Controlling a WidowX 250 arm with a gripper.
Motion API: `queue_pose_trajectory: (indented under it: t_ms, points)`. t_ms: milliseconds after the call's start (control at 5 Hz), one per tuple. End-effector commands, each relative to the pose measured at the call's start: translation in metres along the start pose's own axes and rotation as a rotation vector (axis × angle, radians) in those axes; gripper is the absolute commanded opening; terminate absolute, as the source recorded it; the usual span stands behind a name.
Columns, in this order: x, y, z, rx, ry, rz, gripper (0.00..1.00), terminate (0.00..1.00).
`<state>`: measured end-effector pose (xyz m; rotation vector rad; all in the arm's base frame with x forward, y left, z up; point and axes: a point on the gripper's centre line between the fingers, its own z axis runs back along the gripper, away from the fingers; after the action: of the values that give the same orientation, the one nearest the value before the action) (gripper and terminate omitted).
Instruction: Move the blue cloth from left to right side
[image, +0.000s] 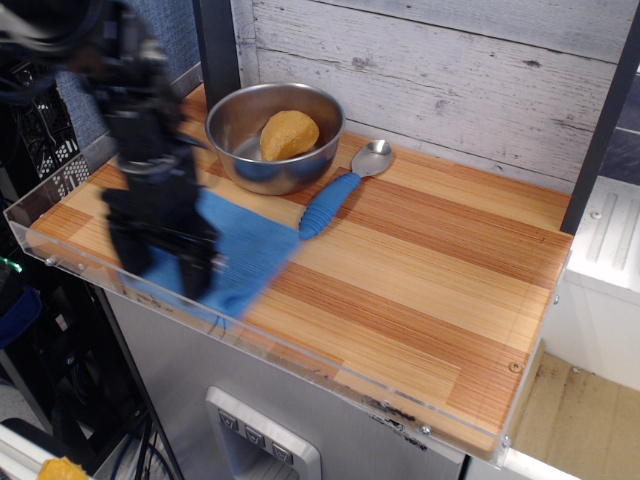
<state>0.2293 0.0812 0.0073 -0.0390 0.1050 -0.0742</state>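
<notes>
Gripper state: the black robot gripper (165, 262) is motion-blurred; its two fingers (195, 272) point down onto the cloth with a gap between them, but whether they pinch the fabric cannot be told.
Task object: the folded medium-blue microfibre cloth (245, 250) lies at the near-left part of the striped wooden tabletop (420, 270), partly hidden under the gripper, its right corner close to the spoon handle.
Neighbouring objects: the metal spoon with ribbed blue handle (337, 194) lies just right of the cloth; the round steel bowl (275, 135) holding a tan rounded lump (289, 133) stands at the far left.
Risk 1: the cloth may catch the spoon handle and drag it along, because the path to the right passes that handle.
Risk 2: the cloth may slip free and stay at the left if the hold covers only one layer.
Risk 3: the cloth may unfold or bunch if it is dragged across the wood.
Risk 4: the near edge of the cloth may snag on the clear plastic rim (300, 352).
Remaining work: the right side of the tabletop is not yet reached.
</notes>
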Motion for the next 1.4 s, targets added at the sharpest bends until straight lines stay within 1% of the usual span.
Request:
queue_pose_trajectory:
  t_ms: [0, 200, 600, 800, 1000, 1200]
  points:
    - [0.016, -0.063, 0.026, -0.094, -0.001, -0.093, 1.0, 0.0]
    - [0.016, -0.102, 0.028, -0.098, -0.01, -0.141, 1.0, 0.0]
    - [0.002, -0.15, 0.025, -0.083, -0.042, -0.224, 1.0, 0.0]
    - [0.001, -0.152, 0.023, -0.07, -0.034, -0.254, 1.0, 0.0]
    - [0.002, -0.151, 0.022, -0.045, -0.052, -0.253, 1.0, 0.0]
    - [0.005, -0.15, 0.022, -0.019, -0.112, -0.209, 1.0, 0.0]
